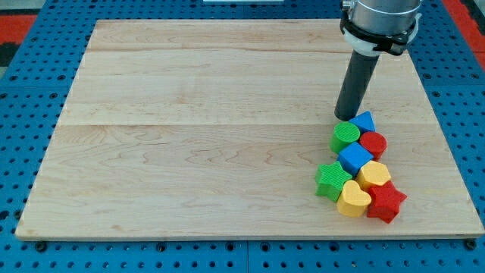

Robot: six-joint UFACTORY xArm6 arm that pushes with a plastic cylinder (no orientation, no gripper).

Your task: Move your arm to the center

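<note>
1. A pale wooden counter (189, 136) fills most of the view, made of long planks joined side by side, with the grain running from the view's left to the view's right.
2. Faint seams between the planks show as straight horizontal lines.
3. Around the counter lies a blue perforated surface (30, 258) with rows of small round holes, seen at the view's left, right and bottom.
4. Red patches (19, 26) show at the view's top corners.
5. The light is even and bright, and the wood shows no strong glare.
</note>
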